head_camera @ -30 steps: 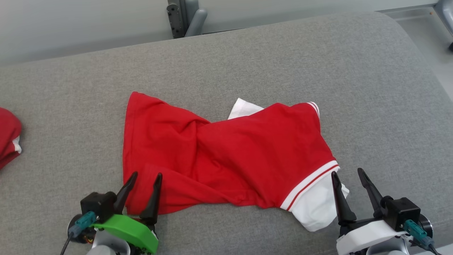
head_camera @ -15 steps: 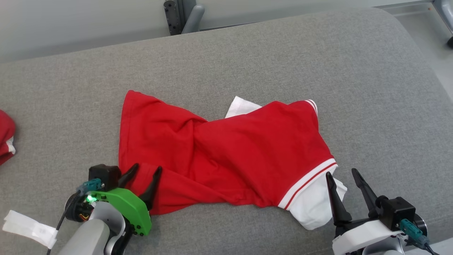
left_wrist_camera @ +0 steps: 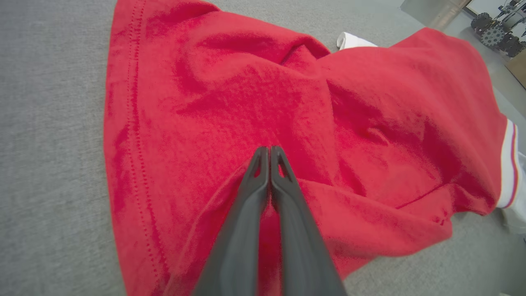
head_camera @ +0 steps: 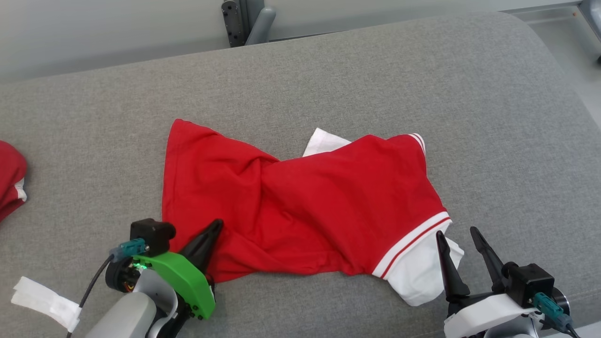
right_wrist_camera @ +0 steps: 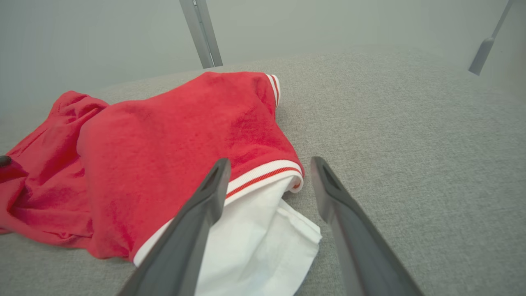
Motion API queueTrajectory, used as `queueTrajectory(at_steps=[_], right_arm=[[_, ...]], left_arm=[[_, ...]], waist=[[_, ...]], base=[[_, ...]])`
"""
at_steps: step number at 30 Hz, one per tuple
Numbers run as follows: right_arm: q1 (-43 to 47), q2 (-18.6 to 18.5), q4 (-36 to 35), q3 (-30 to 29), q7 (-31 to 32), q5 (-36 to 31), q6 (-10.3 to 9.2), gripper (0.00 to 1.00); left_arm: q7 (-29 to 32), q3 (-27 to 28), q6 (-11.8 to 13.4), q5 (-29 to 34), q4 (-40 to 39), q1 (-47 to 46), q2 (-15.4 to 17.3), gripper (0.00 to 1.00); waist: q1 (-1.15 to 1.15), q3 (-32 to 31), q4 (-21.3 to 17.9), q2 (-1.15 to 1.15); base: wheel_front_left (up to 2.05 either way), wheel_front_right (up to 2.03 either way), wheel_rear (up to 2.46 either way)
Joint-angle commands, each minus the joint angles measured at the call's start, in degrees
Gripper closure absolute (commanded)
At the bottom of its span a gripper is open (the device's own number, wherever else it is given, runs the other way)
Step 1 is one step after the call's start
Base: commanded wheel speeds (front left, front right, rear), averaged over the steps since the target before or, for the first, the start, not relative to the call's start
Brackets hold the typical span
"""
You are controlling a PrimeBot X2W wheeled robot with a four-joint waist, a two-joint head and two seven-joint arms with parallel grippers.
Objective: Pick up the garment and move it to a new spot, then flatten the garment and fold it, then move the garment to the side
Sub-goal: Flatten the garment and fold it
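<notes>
You have a wide gray cushion (head_camera: pixel 422 70) with the red shirt (head_camera: pixel 328 197) lying crumpled across its middle, its white sleeve (head_camera: pixel 418 274) at the near right. Your left gripper (head_camera: pixel 215 226) is clenched on the shirt's near left corner. Your right gripper (head_camera: pixel 456 232) stands spread at the sleeve, holding nothing.

The left end effector (head_camera: pixel 216 224) has closed on the near-left corner of the garment (head_camera: pixel 305 202), bunching it inward.
</notes>
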Motion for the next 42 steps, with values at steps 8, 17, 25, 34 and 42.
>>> queueTrajectory(at_steps=[8,17,25,34,42], right_arm=[[0.99,-0.16,0.30,-0.61,-0.18,-0.25,-0.02,0.00],[1.16,-0.17,0.60,-0.63,-0.18,-0.34,-0.02,0.00],[2.20,-0.16,0.61,-1.37,-0.18,-0.59,-0.02,0.00],[2.72,-0.17,0.77,-1.60,-0.18,-1.33,-0.02,0.00],[3.09,-0.17,1.01,-1.49,-0.17,-1.70,-0.02,0.00]], left_arm=[[-4.86,-4.20,-0.17,-3.19,-5.86,3.46,5.22,1.00],[-4.63,-7.48,-0.18,-4.54,-6.69,7.19,8.67,1.00],[-7.23,-7.01,0.64,-5.16,-9.26,11.49,9.71,1.00],[-7.64,-7.51,1.91,-6.52,-12.97,16.82,10.70,0.88],[-6.77,-6.65,4.66,-9.73,-15.88,22.00,11.62,0.00]], waist=[[0.00,-1.16,1.54,0.63],[0.00,-1.12,2.71,0.63],[0.00,-1.61,3.49,0.63],[0.00,-2.21,5.05,0.63],[0.00,-3.06,6.01,0.63]], base=[[0.00,0.00,0.00],[0.00,0.00,0.00],[0.00,0.00,0.00],[0.00,0.00,0.00],[0.00,0.00,0.00]])
